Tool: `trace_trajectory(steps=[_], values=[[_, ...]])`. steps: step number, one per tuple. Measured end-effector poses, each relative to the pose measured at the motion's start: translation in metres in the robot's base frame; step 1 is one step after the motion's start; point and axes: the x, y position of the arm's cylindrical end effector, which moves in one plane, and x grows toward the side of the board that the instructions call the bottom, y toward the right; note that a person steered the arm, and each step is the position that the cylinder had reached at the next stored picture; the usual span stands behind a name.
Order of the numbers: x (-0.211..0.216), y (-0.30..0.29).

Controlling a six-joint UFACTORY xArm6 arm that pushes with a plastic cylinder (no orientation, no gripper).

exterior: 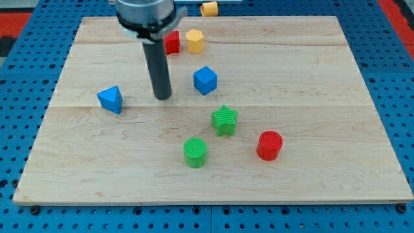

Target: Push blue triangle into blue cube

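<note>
The blue triangle point(110, 99) lies on the wooden board's left side. The blue cube point(205, 79) sits near the board's middle, to the triangle's right and slightly higher in the view. My tip point(162, 97) rests on the board between them, closer to the cube, touching neither block. The dark rod rises from it to the view's top.
A red block point(172, 42) and a yellow hexagonal block point(195, 40) sit near the board's top, behind the rod. A green star point(224, 120), a green cylinder point(195, 152) and a red cylinder point(270, 145) lie lower down. An orange block point(208, 8) sits off the board at the top.
</note>
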Motion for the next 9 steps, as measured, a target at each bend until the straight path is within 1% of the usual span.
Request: trace_trajectory(steps=[1,2,3,4,5,6,7,8,9], values=[[0.013,0.081],[-0.042,0.062],[-0.095,0.002],[-0.097,-0.014],[-0.043,-0.044],[0.064,-0.04],[0.071,-0.098],[0.051,-0.109],[0.02,-0.077]])
